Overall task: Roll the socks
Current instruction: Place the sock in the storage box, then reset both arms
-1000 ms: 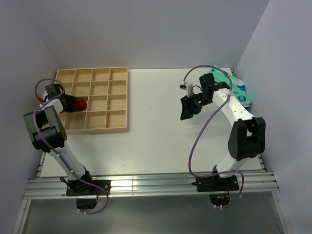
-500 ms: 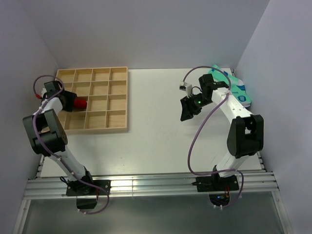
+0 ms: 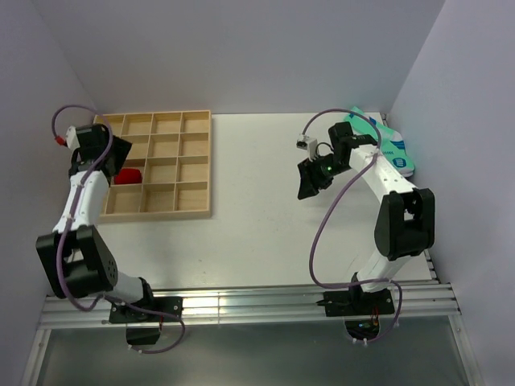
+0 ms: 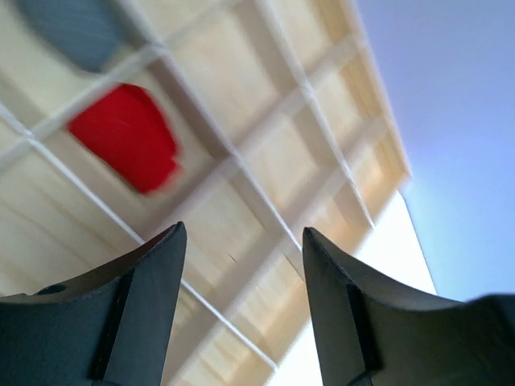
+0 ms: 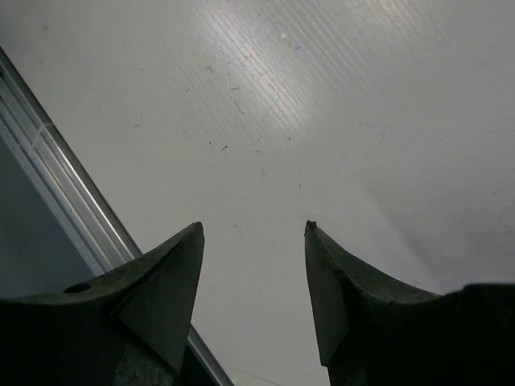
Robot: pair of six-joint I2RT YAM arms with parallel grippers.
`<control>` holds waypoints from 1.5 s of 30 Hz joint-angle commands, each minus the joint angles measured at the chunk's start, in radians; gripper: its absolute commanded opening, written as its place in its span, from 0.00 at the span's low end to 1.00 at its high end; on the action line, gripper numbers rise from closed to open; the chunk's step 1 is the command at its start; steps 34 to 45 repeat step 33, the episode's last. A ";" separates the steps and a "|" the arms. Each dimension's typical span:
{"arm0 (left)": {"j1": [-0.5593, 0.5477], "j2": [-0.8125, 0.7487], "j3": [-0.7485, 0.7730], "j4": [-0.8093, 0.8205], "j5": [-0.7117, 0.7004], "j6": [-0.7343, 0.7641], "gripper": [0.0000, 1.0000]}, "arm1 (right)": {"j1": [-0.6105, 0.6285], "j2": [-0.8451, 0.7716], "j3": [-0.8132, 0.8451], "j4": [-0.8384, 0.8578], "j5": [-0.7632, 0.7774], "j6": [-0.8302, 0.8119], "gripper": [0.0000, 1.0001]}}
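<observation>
DOWN TO THE LAST PAIR: On the white tabletop (image 3: 241, 233), a wooden tray (image 3: 193, 161) of sixteen compartments sits at the far-left corner. The left arm (image 3: 80, 205) has stretched out and risen since a second ago, when its tip was down in the tray at the red sock. The left gripper (image 4: 243, 232) now hangs above the tray's left edge, jaws spread wider than before and holding nothing. The right arm (image 3: 390, 183) has not moved. The right gripper (image 5: 253, 233) hovers over bare tabletop right of centre, jaws likewise parted and empty. Its upper link crosses in front of the mint-green plastic bag lying in the far-right corner. The red sock (image 3: 129, 174), bunched into a small bundle, lies released in a compartment near the tray's left edge. The grey sock (image 4: 72, 28) shows only in the left wrist view, in a neighbouring compartment across one divider. From above, the left arm hides it.
</observation>
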 commanded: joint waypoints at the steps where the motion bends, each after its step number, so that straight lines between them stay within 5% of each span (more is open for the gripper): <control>1: -0.129 -0.156 -0.001 -0.013 -0.074 0.090 0.65 | -0.016 -0.088 -0.008 0.062 0.011 0.024 0.61; 9: -0.570 -0.375 -0.200 0.229 -0.039 0.128 0.65 | -0.032 -0.243 -0.104 0.164 0.028 0.079 0.64; 13: -0.878 -0.343 -0.263 0.360 -0.110 0.153 0.65 | -0.034 -0.374 -0.187 0.276 0.055 0.125 0.67; 17: -1.055 -0.273 -0.278 0.467 -0.163 0.179 0.65 | -0.034 -0.472 -0.253 0.319 0.088 0.139 0.69; 26: -1.125 -0.217 -0.332 0.572 -0.118 0.177 0.66 | -0.034 -0.676 -0.402 0.377 0.120 0.117 0.72; 45: -1.126 -0.224 -0.340 0.590 -0.106 0.170 0.66 | -0.034 -0.687 -0.408 0.383 0.120 0.120 0.79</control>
